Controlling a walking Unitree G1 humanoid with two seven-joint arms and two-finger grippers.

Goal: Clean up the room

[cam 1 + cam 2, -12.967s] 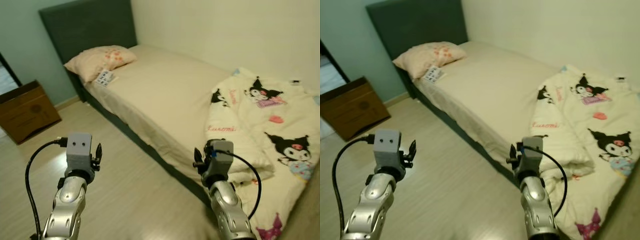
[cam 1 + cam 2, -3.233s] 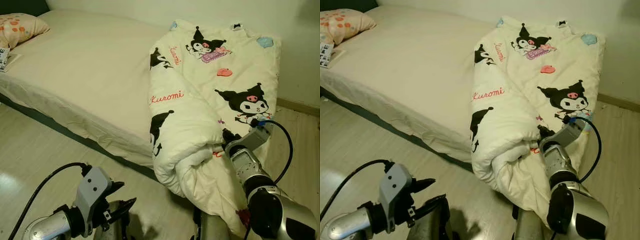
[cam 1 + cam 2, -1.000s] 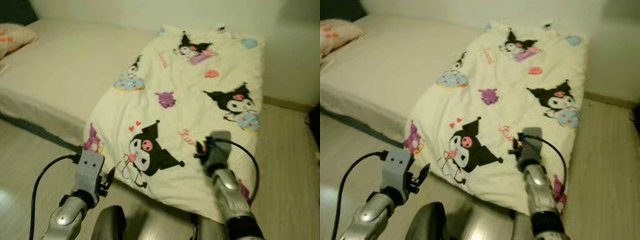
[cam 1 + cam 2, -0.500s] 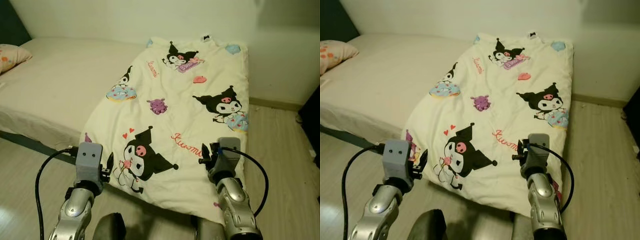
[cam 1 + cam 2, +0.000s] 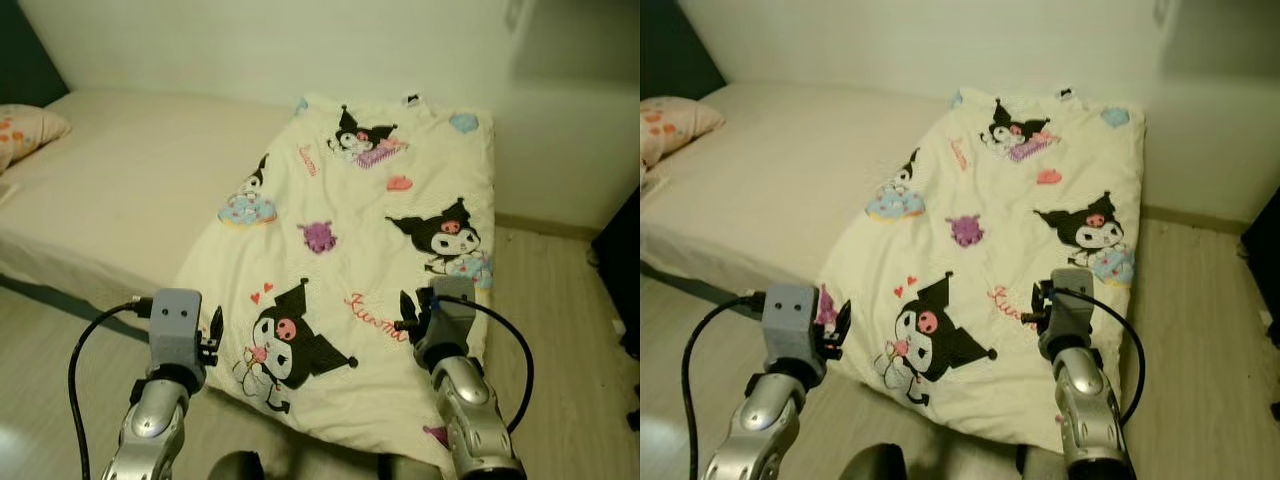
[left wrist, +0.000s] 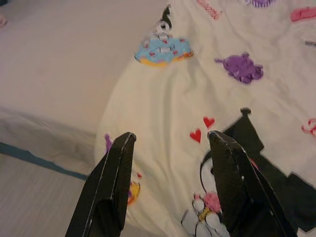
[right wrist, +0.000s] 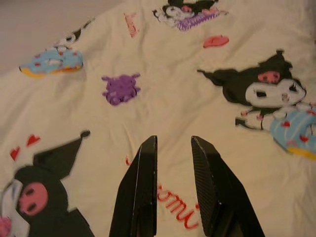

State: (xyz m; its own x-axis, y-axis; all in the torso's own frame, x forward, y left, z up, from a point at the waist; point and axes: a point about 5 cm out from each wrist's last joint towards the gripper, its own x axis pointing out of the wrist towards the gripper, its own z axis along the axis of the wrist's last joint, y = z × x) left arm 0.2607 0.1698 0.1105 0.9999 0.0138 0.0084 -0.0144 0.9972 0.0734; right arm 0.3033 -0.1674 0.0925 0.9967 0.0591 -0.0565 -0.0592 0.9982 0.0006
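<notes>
The cream cartoon-printed quilt (image 5: 370, 250), bunched in a thick roll a few seconds ago, is now lying spread flat down the beige-sheeted bed (image 5: 130, 200), its near edge hanging over the side toward the floor. My right gripper (image 7: 173, 148), which was beside the rolled fold, is now hovering free above the print with its fingers (image 7: 143, 187) a little apart. My left gripper (image 6: 170, 143), earlier low over the floor, is now hanging over the quilt's near corner, fingers (image 6: 111, 182) wide.
</notes>
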